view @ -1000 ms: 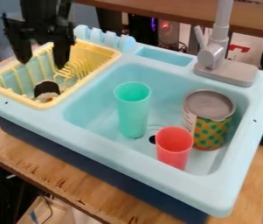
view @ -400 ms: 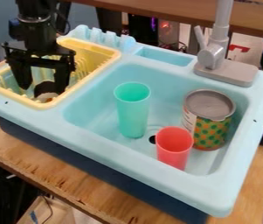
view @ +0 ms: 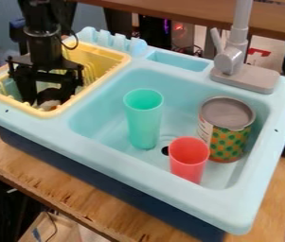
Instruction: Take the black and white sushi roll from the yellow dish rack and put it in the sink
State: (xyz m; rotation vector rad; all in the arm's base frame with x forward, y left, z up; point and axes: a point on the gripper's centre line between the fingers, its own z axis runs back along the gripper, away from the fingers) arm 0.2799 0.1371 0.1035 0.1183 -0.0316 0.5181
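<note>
over in the yellow rack (view: 46,113), at 10 o'clock of the green cup with 12 as the far side, i see the black gripper (view: 48,96) pointing down. its 2 fingers stand apart, 1 at 9 o'clock and 1 at 3 of a small dark-and-pale thing (view: 49,105); i can't tell whether either touches it. i'd keep the thing midway, close softly and evenly, and mind the rack's floor, which i can't make out under the tips.

the rack's near rim is close, at 6 o'clock of the gripper, and its prongs (view: 91,72) rise at 2, so sideways room is tight; straight up looks the safer way out. past the rim, at 4, lies the sink basin (view: 100,113). the green cup (view: 143,118) stands in it, the red cup (view: 189,158) at its 5 o'clock, the can (view: 227,139) at 3. the faucet (view: 234,56) is tall at 2, worth steering wide of.
</note>
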